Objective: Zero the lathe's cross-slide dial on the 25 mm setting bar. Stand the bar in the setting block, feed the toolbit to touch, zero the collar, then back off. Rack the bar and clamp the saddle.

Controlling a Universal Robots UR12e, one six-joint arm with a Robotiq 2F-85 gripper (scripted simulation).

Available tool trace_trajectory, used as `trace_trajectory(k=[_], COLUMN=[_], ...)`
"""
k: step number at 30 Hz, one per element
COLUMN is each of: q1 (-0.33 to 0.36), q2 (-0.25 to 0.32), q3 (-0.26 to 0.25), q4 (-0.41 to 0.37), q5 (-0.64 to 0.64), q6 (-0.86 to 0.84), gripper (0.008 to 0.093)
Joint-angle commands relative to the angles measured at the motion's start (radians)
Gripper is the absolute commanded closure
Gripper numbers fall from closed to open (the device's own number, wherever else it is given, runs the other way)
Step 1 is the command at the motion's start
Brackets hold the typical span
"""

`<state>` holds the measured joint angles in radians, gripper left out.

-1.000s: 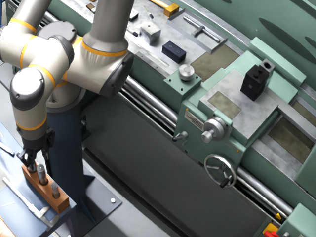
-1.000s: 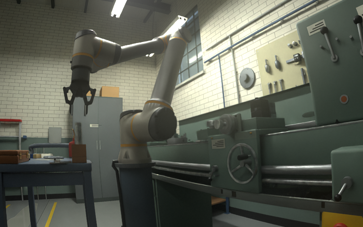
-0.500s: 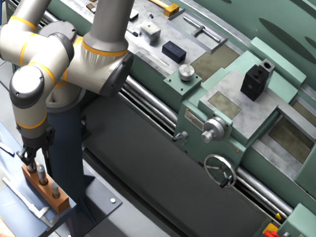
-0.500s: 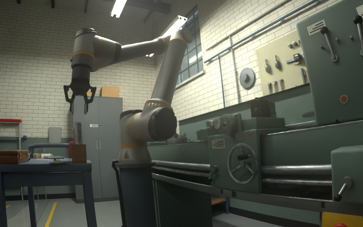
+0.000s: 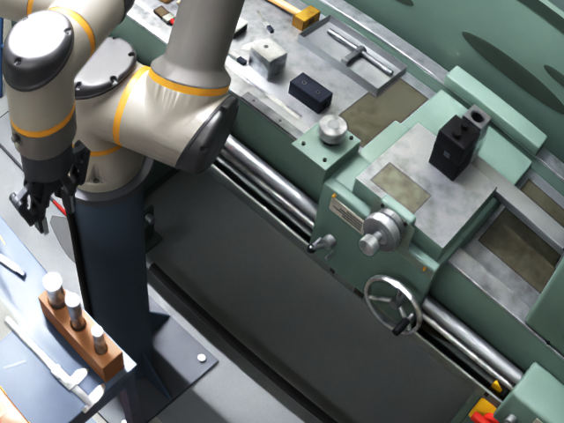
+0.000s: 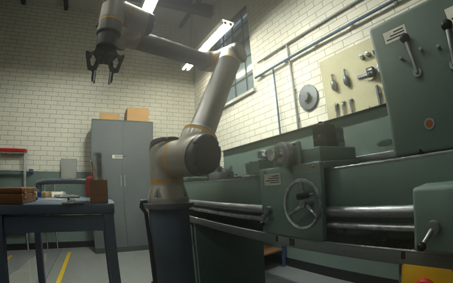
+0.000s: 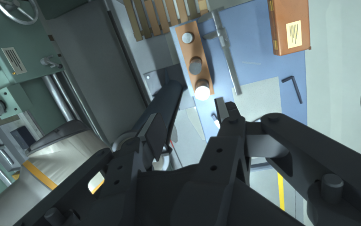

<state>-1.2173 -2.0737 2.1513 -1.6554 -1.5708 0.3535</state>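
A wooden rack (image 5: 82, 336) (image 7: 196, 58) stands on the blue table, below my gripper. Three steel setting bars stand upright in it. The widest bar (image 5: 53, 287) (image 7: 202, 90) is at the end nearest my gripper. The middle bar (image 5: 74, 309) (image 7: 195, 66) and the thinnest bar (image 5: 99, 338) (image 7: 188, 37) follow along the rack. The dark setting block (image 5: 310, 92) lies on the lathe's far shelf. The cross-slide dial (image 5: 381, 230) (image 6: 280, 153) faces out from the saddle. The black toolpost (image 5: 457, 142) sits on the cross-slide. My gripper (image 5: 33, 210) (image 6: 101, 74) (image 7: 186, 120) hangs high above the table, open and empty.
The lathe's carriage handwheel (image 5: 394, 306) (image 6: 302, 203) and saddle clamp lever (image 5: 320, 244) project toward the aisle. My own pedestal (image 5: 116, 273) stands between table and lathe. A caliper (image 7: 226, 50), a hex key (image 7: 294, 88) and a brown case (image 7: 288, 25) lie on the table.
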Motion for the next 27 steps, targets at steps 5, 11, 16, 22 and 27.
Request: trace_trajectory(k=[5, 11, 16, 22, 27], q1=[0.001, 0.015, 0.051, 0.143, 0.278], q2=[0.001, -0.016, -0.055, -0.126, -0.188], q3=[0.007, 0.013, 0.029, 0.058, 0.079], q4=[0.001, 0.011, 0.032, 0.074, 0.115], q5=[0.000, 0.000, 0.000, 0.000, 0.000], q6=[0.001, 0.015, 0.051, 0.142, 0.277], gripper=[0.0484, 0.0484, 0.0484, 0.0484, 0.0484])
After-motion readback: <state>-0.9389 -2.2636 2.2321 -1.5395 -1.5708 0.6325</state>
